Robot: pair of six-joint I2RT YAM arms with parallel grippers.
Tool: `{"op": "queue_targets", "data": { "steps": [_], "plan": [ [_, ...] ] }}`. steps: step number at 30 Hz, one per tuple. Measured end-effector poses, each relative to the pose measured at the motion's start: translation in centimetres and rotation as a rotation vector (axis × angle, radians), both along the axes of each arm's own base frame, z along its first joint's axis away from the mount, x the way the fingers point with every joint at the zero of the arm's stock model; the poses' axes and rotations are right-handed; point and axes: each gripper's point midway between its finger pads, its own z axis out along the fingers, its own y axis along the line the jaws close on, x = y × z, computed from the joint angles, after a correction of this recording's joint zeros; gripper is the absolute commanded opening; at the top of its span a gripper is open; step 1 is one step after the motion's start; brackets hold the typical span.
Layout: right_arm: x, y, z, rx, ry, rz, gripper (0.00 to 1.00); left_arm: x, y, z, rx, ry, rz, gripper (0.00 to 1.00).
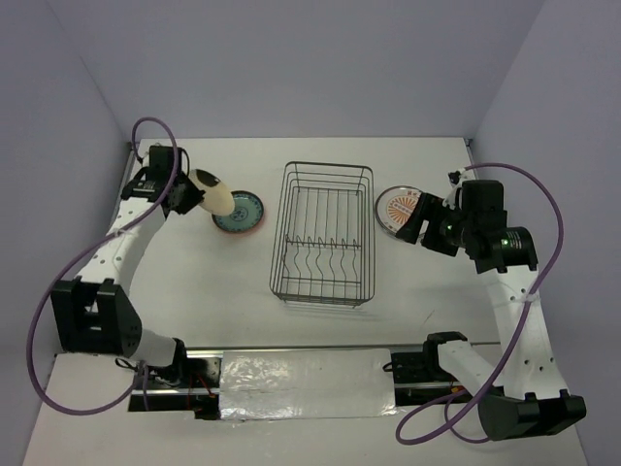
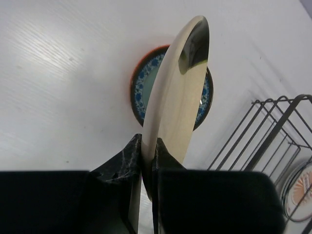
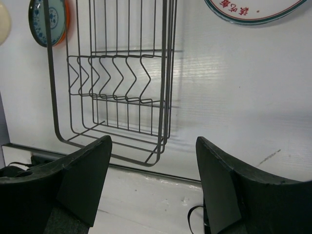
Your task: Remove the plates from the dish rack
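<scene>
A cream plate point(image 2: 178, 97) stands on edge, clamped in the left gripper point(image 1: 191, 194), over a blue-patterned plate point(image 1: 239, 213) lying left of the central dish rack point(image 1: 323, 233), while the right gripper point(image 1: 419, 219), jaws apart, hovers by an orange-patterned plate point(image 1: 396, 208) on the rack's right.

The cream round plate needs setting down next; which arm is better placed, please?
Left: the left tool is shut on the cream round plate, beside the blue-patterned plate. The right tool is open, across the dark wire dish rack.

White table point(image 1: 194, 291), pale lavender walls point(image 1: 291, 58)
</scene>
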Motion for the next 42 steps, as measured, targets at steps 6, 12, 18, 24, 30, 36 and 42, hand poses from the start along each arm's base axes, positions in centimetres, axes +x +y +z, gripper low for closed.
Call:
{"op": "queue_targets", "data": {
  "steps": [6, 12, 18, 24, 30, 36, 42],
  "plan": [
    [-0.1, 0.4, -0.2, 0.018, 0.010, 0.010, 0.77, 2.8, -0.4, -8.3, -0.244, 0.067, -0.075, 0.15],
    [-0.1, 0.5, -0.1, 0.029, 0.010, 0.005, 0.77, 4.3, -1.8, -10.4, -0.340, 0.057, -0.147, 0.48],
    [0.0, 0.5, -0.2, 0.030, 0.014, 0.002, 0.77, 4.0, -2.9, -11.5, -0.369, 0.064, -0.178, 1.00],
    [0.4, 0.1, -0.3, 0.000, 0.034, -0.005, 0.77, 0.9, -3.0, -14.0, -0.297, 0.216, -0.151, 1.00],
    [0.9, -1.3, 1.3, -0.081, -0.016, -0.029, 0.79, -1.5, -1.8, -13.5, -0.116, 0.351, -0.171, 1.00],
    [0.3, -2.1, 2.1, -0.122, -0.046, -0.051, 0.79, -2.3, -1.4, -9.2, 0.017, 0.339, -0.269, 1.00],
    [-1.7, -2.6, 4.5, -0.228, -0.178, -0.028, 0.79, -7.5, -1.6, -0.9, 0.164, 0.089, -0.312, 0.99]
  ]
}}
